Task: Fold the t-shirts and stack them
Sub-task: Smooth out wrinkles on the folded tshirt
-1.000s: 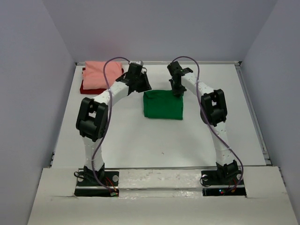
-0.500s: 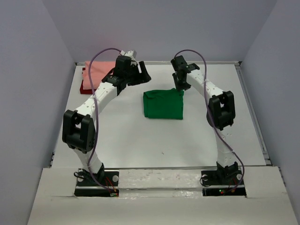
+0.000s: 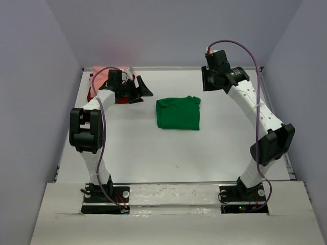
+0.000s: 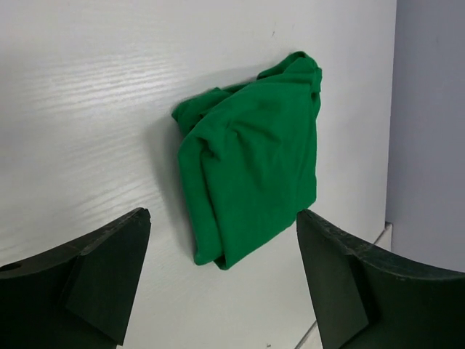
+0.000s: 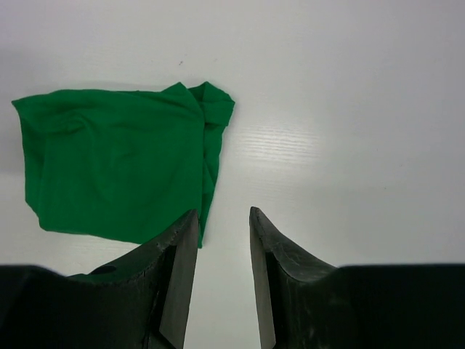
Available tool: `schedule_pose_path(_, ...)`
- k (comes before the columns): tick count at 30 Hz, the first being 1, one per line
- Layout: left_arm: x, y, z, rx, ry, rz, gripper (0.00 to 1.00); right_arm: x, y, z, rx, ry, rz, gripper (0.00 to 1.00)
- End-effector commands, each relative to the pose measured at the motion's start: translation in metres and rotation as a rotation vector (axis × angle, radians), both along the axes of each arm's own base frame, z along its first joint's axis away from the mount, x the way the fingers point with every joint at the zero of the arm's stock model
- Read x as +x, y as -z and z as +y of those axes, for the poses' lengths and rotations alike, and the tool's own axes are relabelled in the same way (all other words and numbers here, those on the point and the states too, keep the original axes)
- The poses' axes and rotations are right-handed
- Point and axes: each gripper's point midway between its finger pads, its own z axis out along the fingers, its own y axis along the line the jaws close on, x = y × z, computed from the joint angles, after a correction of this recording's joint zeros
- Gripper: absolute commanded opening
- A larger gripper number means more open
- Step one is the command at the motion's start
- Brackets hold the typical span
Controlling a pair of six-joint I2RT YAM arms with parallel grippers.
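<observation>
A bright green t-shirt (image 3: 178,113) lies folded into a rough square mid-table, also seen in the left wrist view (image 4: 254,167) and the right wrist view (image 5: 116,171). A salmon pink t-shirt (image 3: 100,75) rests on a dark red one (image 3: 92,95) at the back left. My left gripper (image 3: 143,92) hovers between that stack and the green shirt, wide open and empty (image 4: 224,218). To the right of the green shirt and behind it, my right gripper (image 3: 208,86) is raised, its jaws partly apart with nothing between them (image 5: 224,212).
The white table (image 3: 168,153) is walled at the back and both sides, with a raised rail along the right edge (image 3: 276,122). The left arm partly covers the pink and red stack.
Both grippers opened and drew away from the green shirt's far edge. The left arm swung left toward the pink stack. The right arm rose and moved back and right. The green shirt stays folded.
</observation>
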Motion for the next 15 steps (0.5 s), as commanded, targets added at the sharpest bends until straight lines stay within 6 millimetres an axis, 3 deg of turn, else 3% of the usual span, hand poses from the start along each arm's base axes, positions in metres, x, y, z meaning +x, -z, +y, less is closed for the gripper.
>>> schedule_pose_path(1,-0.018,-0.001,-0.014,-0.15,0.131,0.03,0.91,-0.008,0.006,0.001,0.012,-0.002,0.009,0.4)
schedule_pose_path(4,-0.017,0.034,-0.013,-0.141,0.116,0.113,0.85,-0.012,0.004,0.001,0.023,-0.005,0.006,0.4)
schedule_pose_path(8,-0.019,0.062,-0.011,-0.121,0.11,0.169,0.84,-0.015,0.006,0.002,0.03,-0.011,0.01,0.4)
schedule_pose_path(15,-0.035,0.095,-0.02,-0.068,0.111,0.24,0.84,-0.015,0.0,0.002,0.039,-0.012,-0.008,0.4)
